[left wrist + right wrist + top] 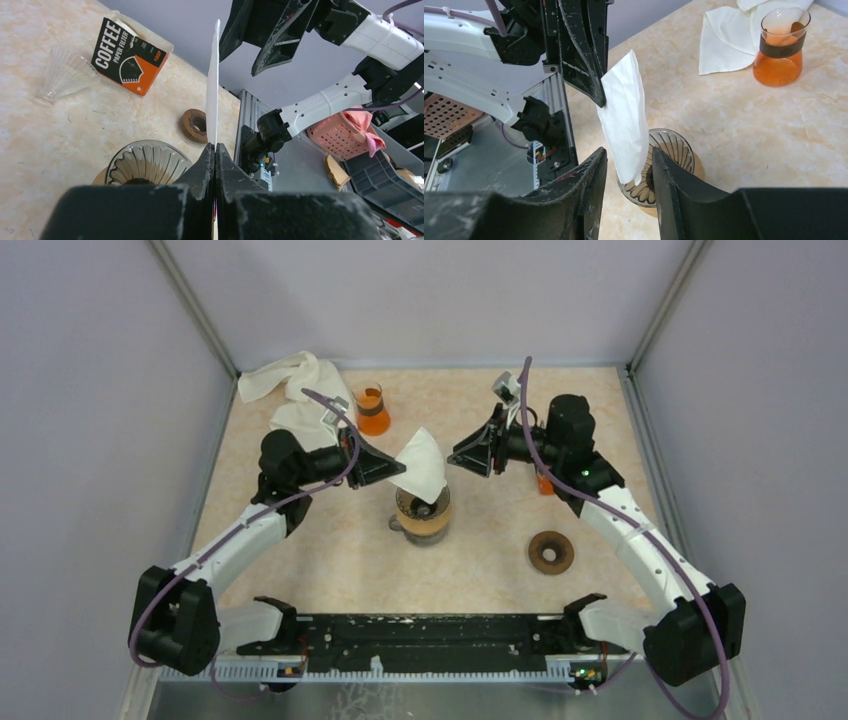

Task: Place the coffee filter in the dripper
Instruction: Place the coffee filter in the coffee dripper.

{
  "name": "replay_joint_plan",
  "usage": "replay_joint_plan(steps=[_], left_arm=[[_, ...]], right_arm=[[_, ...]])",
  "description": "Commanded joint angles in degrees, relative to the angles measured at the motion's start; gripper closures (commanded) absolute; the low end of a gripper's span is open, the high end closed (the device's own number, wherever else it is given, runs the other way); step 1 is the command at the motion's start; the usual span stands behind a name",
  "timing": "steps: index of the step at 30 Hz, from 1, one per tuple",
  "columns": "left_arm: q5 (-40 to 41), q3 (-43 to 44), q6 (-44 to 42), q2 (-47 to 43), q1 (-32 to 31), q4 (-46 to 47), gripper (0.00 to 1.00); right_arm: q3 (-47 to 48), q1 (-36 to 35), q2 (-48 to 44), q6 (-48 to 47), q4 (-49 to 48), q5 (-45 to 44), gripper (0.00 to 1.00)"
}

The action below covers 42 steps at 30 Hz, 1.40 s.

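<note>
Coffee filter [420,462]: white, flat, lightly creased paper. Long axis near upright, lower end pointing down at mouth of ribbed glass dripper [422,515]. Left gripper [396,472] clamped on its left edge. Right gripper [458,460] just right, jaws parted, empty.

We read "COFFEE PAPER FILTER" in white letters on the black-and-orange box [131,54] lying on the surface, with a smaller "100P" near one corner.
</note>
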State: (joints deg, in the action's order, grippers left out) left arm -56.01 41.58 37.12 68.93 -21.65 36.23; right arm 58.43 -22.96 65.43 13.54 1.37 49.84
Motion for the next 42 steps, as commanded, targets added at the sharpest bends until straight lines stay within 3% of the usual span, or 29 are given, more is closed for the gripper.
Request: replay_joint_plan(steps=[1, 7, 42], left_arm=[[-0.6, -2.6, 7.9, -1.7, 1.9, 12.5, 1.00], [0.0, -5.2, 13.3, -2.7, 2.9, 20.2, 1.00], [-0.4, -6.2, 18.7, -2.2, 3.0, 27.2, 1.00]], right_arm=[[-1.6, 0.5, -2.6, 0.6, -4.7, 1.5, 0.59], [-4.4, 0.5, -2.3, 0.9, -6.2, 2.2, 0.59], [-4.7, -4.0, 2.3, 3.1, -11.9, 5.7, 0.62]])
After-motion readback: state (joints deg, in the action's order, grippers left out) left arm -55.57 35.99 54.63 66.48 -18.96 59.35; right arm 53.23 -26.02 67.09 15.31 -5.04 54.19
